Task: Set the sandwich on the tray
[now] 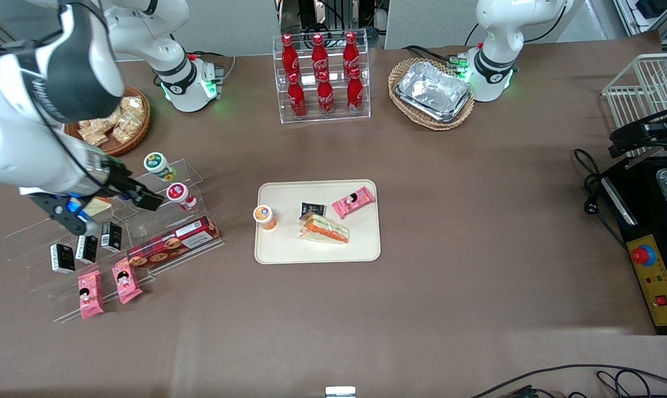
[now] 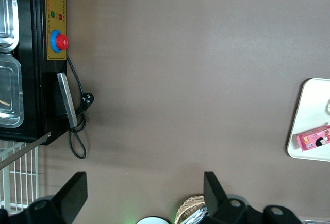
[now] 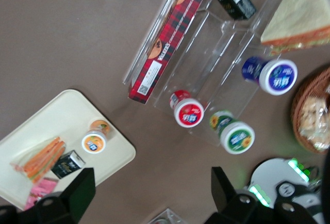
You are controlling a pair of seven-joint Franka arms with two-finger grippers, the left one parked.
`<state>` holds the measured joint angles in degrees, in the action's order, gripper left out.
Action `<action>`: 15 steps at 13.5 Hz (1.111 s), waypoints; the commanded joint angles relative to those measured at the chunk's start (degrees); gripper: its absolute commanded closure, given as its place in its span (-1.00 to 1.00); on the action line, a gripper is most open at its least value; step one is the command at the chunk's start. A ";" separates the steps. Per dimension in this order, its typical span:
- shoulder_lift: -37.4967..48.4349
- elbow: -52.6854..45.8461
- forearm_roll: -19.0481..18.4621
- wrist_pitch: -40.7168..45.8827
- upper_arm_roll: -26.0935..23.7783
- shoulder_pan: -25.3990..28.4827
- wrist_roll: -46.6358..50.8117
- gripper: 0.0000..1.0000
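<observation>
Clear-wrapped wedge sandwich (image 1: 323, 228) lies on smooth cream tray (image 1: 317, 254); pincer (image 1: 145, 199), seemingly wide, empty.

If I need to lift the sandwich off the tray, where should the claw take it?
Probably from straight above, across its middle, one finger on each long bread side. The sandwich lies flat on the tray, filling stripes up, so its narrow width suits the claw. Avoid the end beside the black packet. The claw is open, above the rack.
</observation>
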<state>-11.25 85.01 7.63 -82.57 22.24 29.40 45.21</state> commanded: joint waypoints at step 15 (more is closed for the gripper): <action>3.60 1.12 -2.00 0.92 -0.44 -14.72 -52.85 -1.00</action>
<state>-8.15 86.02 6.17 -81.96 22.31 15.30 -6.18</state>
